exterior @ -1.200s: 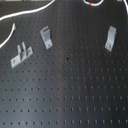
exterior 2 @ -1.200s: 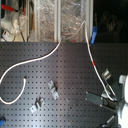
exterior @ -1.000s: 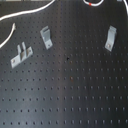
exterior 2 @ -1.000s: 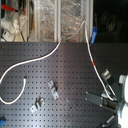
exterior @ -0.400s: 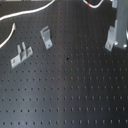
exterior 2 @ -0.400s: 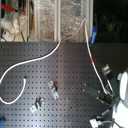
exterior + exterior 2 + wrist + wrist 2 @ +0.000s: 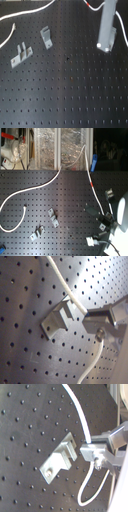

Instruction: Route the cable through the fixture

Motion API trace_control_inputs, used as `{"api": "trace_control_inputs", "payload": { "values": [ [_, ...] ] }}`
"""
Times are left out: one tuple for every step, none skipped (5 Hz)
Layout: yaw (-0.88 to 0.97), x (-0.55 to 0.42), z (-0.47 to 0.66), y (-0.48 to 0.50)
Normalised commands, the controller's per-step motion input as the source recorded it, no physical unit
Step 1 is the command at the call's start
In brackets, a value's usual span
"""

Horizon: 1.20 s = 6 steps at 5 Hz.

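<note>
Brackets (image 7: 21,54) (image 7: 46,37) apart, cable (image 7: 30,14) behind

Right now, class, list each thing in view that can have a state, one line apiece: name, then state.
cable: lying across the pegboard and held in the hand, red band near the robot's end; it runs over the fixture below the hand in both wrist views.
hand: low beside that fixture; shut on the cable.
fixture by the hand: upright, cable passing its top.
two other fixtures: upright, no cable in them.

Black perforated board (image 7: 65,95); cluttered shelving (image 7: 50,148) behind.
</note>
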Motion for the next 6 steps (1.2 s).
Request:
{"api": "trace_control_inputs", "payload": {
  "values": [
    [0.87,-0.026,0.38,-0.008],
    [0.83,-0.049,0.39,-0.006],
    [0.57,-0.135,0.29,0.042],
    [0.32,-0.201,0.19,-0.044],
    [0.17,-0.251,0.18,0.016],
    [0.00,-0.309,0.09,0.275]
  ]
}}
